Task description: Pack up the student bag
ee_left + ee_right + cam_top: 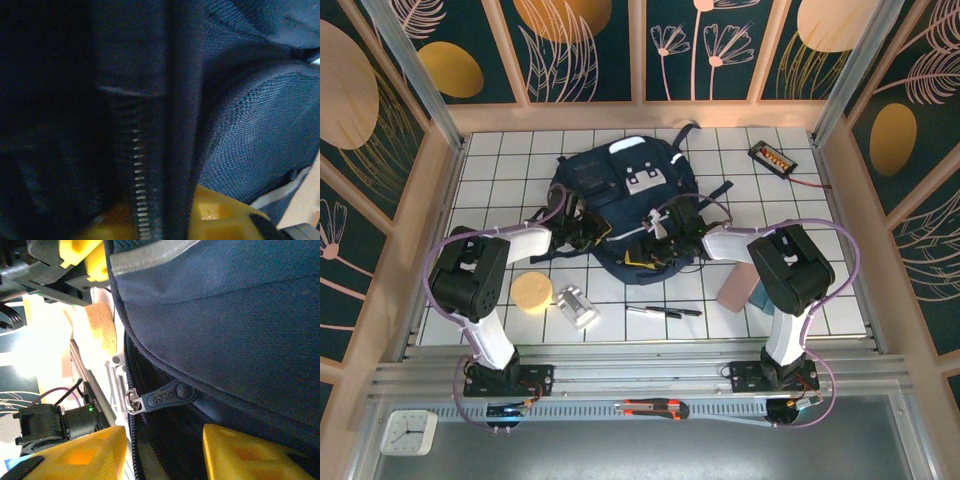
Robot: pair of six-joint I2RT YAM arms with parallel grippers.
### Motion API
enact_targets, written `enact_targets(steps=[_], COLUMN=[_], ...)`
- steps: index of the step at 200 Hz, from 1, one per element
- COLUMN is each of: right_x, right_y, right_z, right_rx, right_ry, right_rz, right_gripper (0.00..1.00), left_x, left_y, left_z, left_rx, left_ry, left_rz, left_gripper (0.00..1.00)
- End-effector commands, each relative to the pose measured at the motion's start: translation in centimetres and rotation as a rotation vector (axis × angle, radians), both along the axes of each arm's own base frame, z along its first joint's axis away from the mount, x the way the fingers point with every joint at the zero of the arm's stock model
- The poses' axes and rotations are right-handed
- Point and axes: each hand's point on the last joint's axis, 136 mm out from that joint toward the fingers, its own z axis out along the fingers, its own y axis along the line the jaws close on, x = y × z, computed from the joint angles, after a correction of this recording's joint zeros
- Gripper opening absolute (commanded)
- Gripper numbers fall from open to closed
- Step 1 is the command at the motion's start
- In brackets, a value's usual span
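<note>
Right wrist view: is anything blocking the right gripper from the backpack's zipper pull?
Nothing visible does. The navy tab-shaped zipper pull of the dark navy fabric backpack lies bare just ahead of the right gripper, whose yellow fingers stand apart.

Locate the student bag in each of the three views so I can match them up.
Top external: the student bag lies mid-table, toward the back.
Left wrist: close-up navy fabric, clearest at right.
Right wrist: it spans the top and right.
Shared landmark: the zipper teeth, running down the centre in the left wrist and down the lower left in the right wrist, beside the zip pull.
</note>
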Motion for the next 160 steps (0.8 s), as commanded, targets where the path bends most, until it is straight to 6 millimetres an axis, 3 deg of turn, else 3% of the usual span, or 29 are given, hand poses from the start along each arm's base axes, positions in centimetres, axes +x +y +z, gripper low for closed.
enact_targets(steps=[1,16,19,35,61,75,82,111,130,137,160], right_x=[-0.6,-0.1,0.0,0.6,1.3,1.3,2.3,2.3,1.7,0.7,-1.0], right_y=[-1.0,-1.5,-1.6,-2.2,-2.4,-2.2,-3.1,-3.0,-3.1,-2.6,-2.6], right_z=[-1.1,0.2,0.5,1.9,3.9,4.7,5.1,7.2,8.1,8.2,7.2], right_rx=[-0.058,-0.048,-0.044,-0.020,0.033,0.051,0.056,0.113,0.077,0.036,-0.105], right_ry=[-0.003,-0.053,-0.062,-0.092,-0.116,-0.125,-0.134,-0.167,-0.257,-0.316,-0.519], right_rz=[-0.006,-0.021,-0.025,-0.044,-0.058,-0.053,-0.084,-0.078,-0.071,-0.040,0.001], right_gripper=[0.50,0.59,0.61,0.67,0.75,0.76,0.76,0.77,0.77,0.76,0.72], left_x=[0.1,0.8,1.0,1.8,2.4,2.5,2.6,2.6,2.9,3.1,3.7], left_y=[-0.8,-1.3,-1.4,-2.0,-2.3,-2.2,-2.1,-1.4,-0.2,0.0,-0.2], left_z=[0.7,3.9,5.5,9.7,14.6,16.3,16.8,18.8,19.9,20.3,21.0], left_rx=[-0.068,-0.169,-0.197,-0.314,-0.460,-0.517,-0.534,-0.644,-0.694,-0.692,-0.654], left_ry=[-0.016,-0.077,-0.109,-0.186,-0.260,-0.287,-0.295,-0.336,-0.362,-0.372,-0.383], left_rz=[0.041,0.079,0.083,0.109,0.143,0.163,0.174,0.227,0.285,0.282,0.264], left_gripper=[0.00,0.00,0.00,0.00,0.00,0.00,0.00,0.00,0.00,0.00,0.00])
